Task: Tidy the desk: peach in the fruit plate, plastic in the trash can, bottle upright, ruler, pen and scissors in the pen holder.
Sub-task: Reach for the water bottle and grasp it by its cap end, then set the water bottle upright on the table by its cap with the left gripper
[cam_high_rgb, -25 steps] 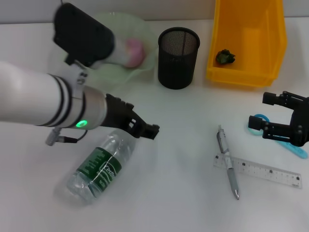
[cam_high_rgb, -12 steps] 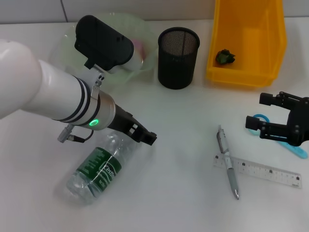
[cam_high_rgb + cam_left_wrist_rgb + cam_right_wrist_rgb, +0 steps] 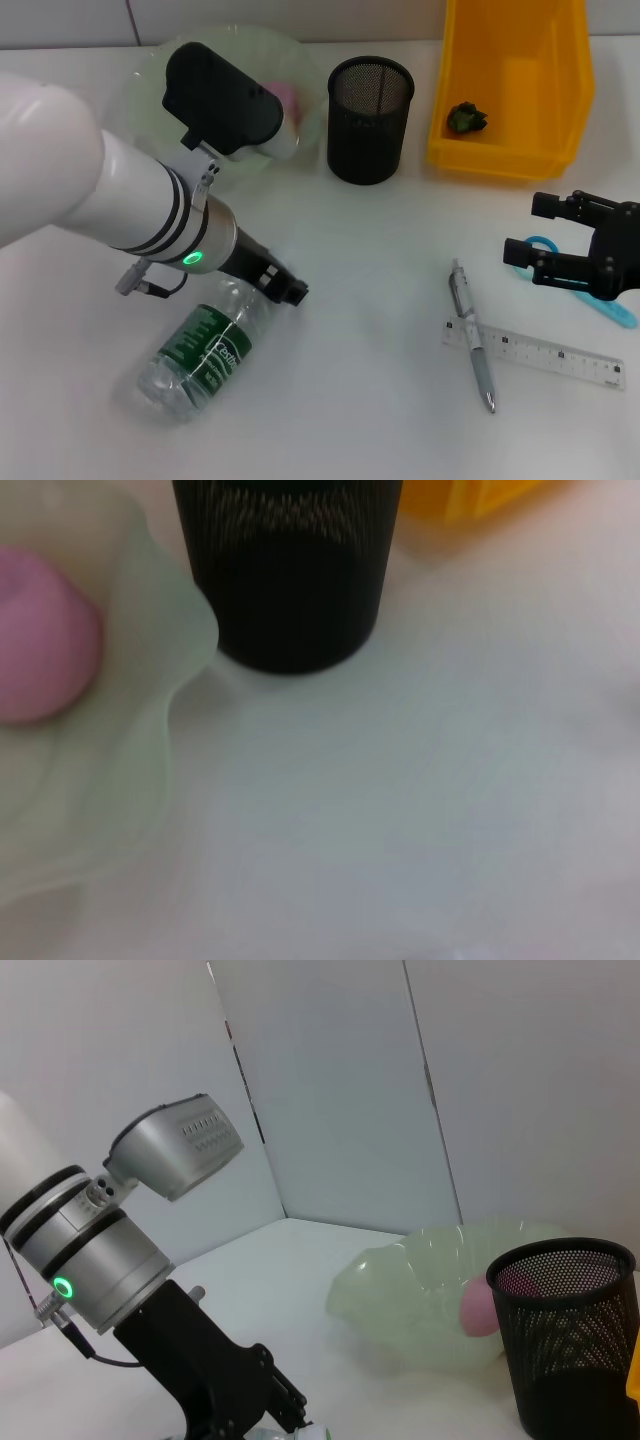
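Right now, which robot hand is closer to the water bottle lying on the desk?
The left. Its end effector is right at the neck end of the bottle. The right end effector is far across the desk, beside the blue scissors.

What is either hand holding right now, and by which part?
Nothing, as far as can be seen. The left hand is at the neck end of the lying bottle, its grip not visible. The right hand hovers open beside the scissors.

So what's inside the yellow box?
Inside the yellow bin sits one small dark crumpled lump, near its left wall. The rest of the floor that shows looks bare. The front wall hides the strip right behind it.
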You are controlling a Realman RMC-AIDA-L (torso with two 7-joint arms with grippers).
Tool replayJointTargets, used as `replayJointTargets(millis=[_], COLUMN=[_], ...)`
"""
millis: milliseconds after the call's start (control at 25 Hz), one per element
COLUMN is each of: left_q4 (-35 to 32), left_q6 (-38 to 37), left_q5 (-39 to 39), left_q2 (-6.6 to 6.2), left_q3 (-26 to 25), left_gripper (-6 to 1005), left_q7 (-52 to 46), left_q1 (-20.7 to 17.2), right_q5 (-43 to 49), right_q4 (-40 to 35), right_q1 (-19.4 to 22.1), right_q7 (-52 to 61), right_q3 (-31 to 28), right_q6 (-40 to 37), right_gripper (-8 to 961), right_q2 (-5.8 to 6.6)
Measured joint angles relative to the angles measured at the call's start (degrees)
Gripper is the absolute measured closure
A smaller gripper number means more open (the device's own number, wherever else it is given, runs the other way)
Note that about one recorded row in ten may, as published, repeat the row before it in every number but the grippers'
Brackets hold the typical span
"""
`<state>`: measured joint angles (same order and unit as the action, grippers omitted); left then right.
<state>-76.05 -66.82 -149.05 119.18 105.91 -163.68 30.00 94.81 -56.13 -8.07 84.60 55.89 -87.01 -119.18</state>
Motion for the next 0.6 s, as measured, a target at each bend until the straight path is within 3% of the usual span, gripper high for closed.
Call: replayJointTargets(millis=[240, 440, 600], left_q4=[-0.9, -5.5, -11.4], left_q6=[-0.7, -1.1, -2.5], left_q5=[-1.2, -0.9, 0.6], left_q2=[-0.07, -0.39, -0.49], left_q3=[0.0, -1.5, -6.3], left_gripper=[360, 561, 564], left_q7=[0.5, 5.7, 15.1], left_q1=[0.1, -2.5, -7.0], right_q5=[0.0, 0.0, 0.0], right_q4=[0.2, 0.2, 0.4], right_q1=[-0.1, 0.0, 0.0], right_q7=[0.1, 0.1, 0.2], right_q3=[0.0, -0.1, -0.8], right_q6=[0.0, 0.0, -0.2], right_gripper=[123, 123, 123], right_q2=[0.0, 0.0, 0.0])
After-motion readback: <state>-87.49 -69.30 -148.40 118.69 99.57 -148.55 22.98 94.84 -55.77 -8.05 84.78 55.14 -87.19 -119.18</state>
